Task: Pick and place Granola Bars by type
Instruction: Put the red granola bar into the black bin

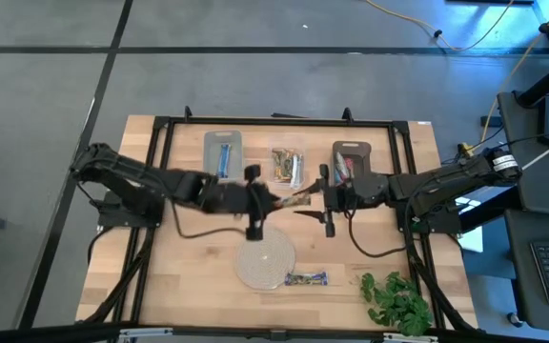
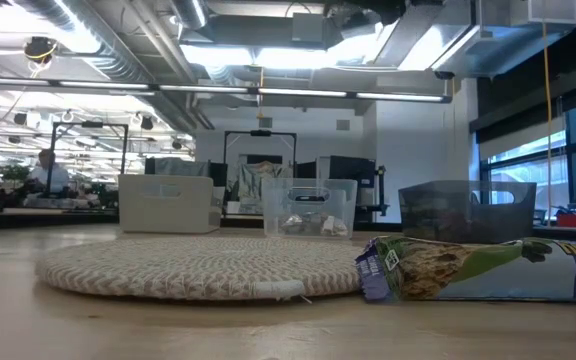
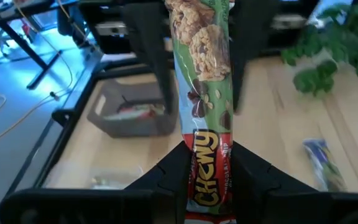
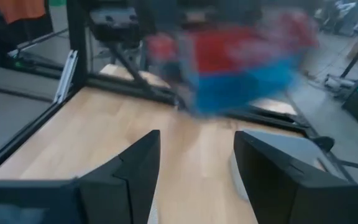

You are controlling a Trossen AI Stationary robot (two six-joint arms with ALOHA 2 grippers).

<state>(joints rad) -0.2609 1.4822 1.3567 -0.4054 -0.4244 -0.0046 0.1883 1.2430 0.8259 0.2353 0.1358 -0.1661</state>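
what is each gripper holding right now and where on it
The left gripper is shut on a green Chewy granola bar, pinching it near one end. The right gripper is open and holds nothing.

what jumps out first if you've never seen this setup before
The two dark arms meet over the middle of the table, where the left claw is shut on a green Chewy granola bar and the right claw hangs open facing it. Behind them stand three small bins with sorted bars. Nearer the front lie a round woven mat, one blue-wrapped bar and a leafy sprig.
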